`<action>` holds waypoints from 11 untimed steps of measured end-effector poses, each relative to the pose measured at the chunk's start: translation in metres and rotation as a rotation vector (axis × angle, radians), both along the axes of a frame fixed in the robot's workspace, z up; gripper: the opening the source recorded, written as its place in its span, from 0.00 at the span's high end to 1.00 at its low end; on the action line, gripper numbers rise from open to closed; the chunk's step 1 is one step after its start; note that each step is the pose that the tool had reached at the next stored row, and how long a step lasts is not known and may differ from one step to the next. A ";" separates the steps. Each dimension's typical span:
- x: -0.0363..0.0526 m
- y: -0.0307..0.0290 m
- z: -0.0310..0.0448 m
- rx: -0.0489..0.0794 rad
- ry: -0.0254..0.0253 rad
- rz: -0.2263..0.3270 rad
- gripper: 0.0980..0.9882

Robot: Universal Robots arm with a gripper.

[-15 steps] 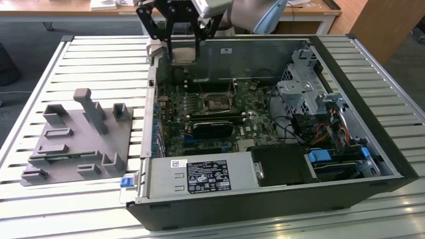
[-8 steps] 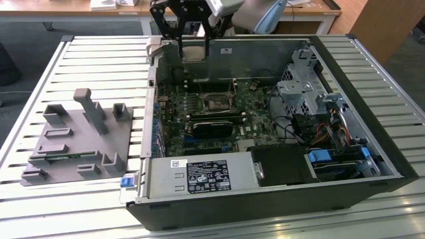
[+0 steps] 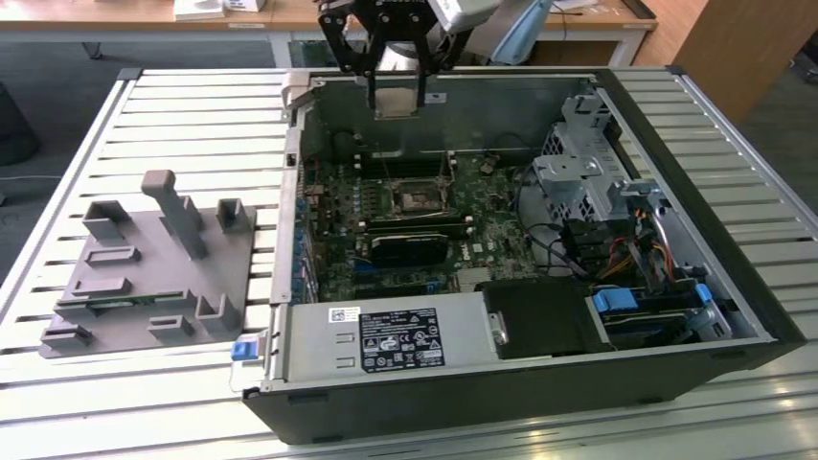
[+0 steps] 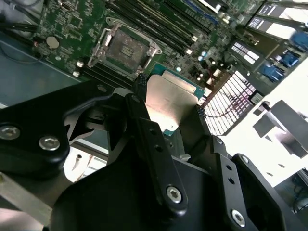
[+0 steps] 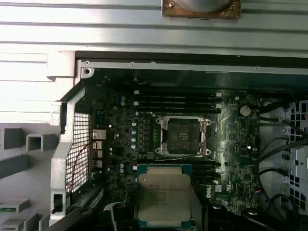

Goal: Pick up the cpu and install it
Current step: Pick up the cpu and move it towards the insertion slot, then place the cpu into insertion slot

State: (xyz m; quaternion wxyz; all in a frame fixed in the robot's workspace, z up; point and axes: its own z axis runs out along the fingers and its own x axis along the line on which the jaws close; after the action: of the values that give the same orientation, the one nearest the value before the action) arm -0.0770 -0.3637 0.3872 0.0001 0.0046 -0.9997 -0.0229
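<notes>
My gripper (image 3: 397,91) hangs over the far part of the open computer case (image 3: 511,393), shut on the cpu (image 3: 397,105). In the second wrist view the cpu (image 4: 166,101) is a flat silvery square with a green rim, held by its edges between the two black fingers (image 4: 139,120). The first wrist view has the cpu (image 5: 163,195) lying flat, a short way off from the open socket (image 5: 183,135). That socket (image 3: 416,199) is a black square in a metal frame near the middle of the green motherboard (image 3: 383,259). Its contact field (image 4: 126,48) lies bare.
A grey moulded fixture (image 3: 147,268) lies on the slatted table (image 3: 192,125) at the exterior view's left, with a green memory stick (image 3: 122,305) in it. Inside the case are a power supply (image 3: 383,340), a metal drive cage (image 3: 588,182), cables (image 3: 626,254) and upright walls.
</notes>
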 end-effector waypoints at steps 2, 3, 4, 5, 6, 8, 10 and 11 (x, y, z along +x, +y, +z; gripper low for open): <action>0.0070 0.0009 -0.0006 0.000 0.0000 0.000 0.52; 0.0110 0.0012 -0.0010 0.000 -0.0001 0.000 0.52; 0.0144 0.0016 -0.0012 0.000 -0.0002 0.000 0.52; 0.0182 0.0020 -0.0015 0.000 -0.0003 0.000 0.52; 0.0224 0.0025 -0.0017 0.000 -0.0003 0.000 0.52; 0.0257 0.0026 -0.0018 -0.001 -0.0004 -0.005 0.52; 0.0269 0.0025 -0.0018 -0.002 -0.0003 -0.010 0.52; 0.0273 0.0025 -0.0018 -0.002 -0.0003 -0.011 0.52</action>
State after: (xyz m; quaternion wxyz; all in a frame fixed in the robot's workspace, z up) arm -0.0497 -0.3612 0.3854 -0.0002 -0.0007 -0.9998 -0.0220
